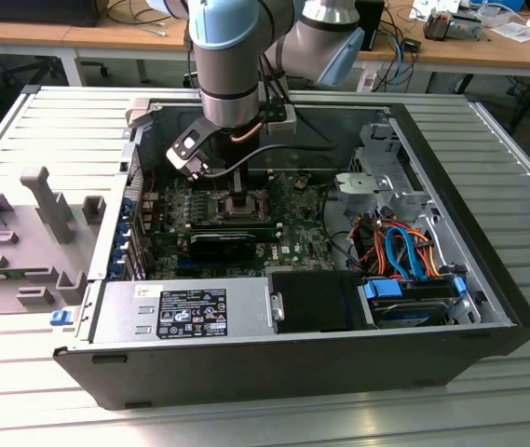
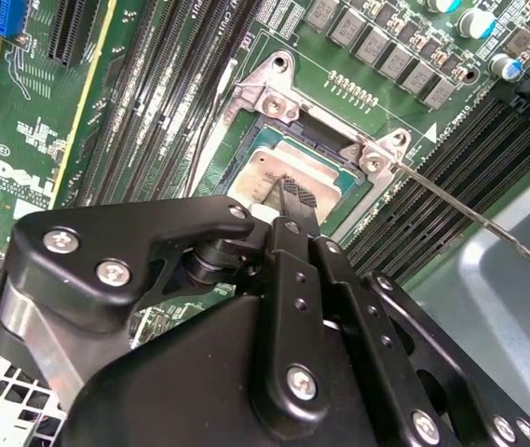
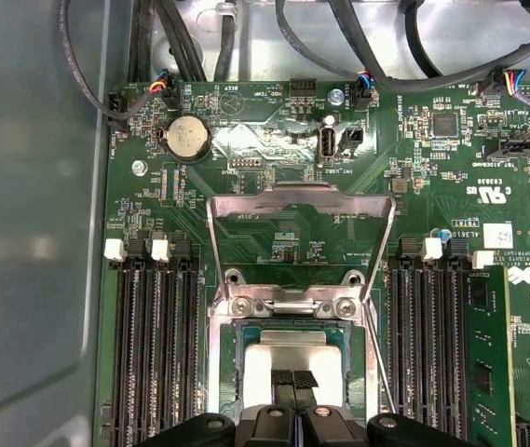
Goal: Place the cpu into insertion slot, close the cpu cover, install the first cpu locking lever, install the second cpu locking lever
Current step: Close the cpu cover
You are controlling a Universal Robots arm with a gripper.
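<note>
The arm (image 1: 238,65) reaches steeply down, wrist (image 1: 235,130) near vertical, and the gripper (image 3: 293,380) points straight downward, its two fingers (image 2: 291,197) pressed together, barely a seam between the tips

Quick count: one cpu (image 3: 274,356), one insertion slot (image 3: 225,363), one cpu cover (image 3: 300,198), one coin battery (image 3: 188,138), one green board (image 3: 432,186).
</note>
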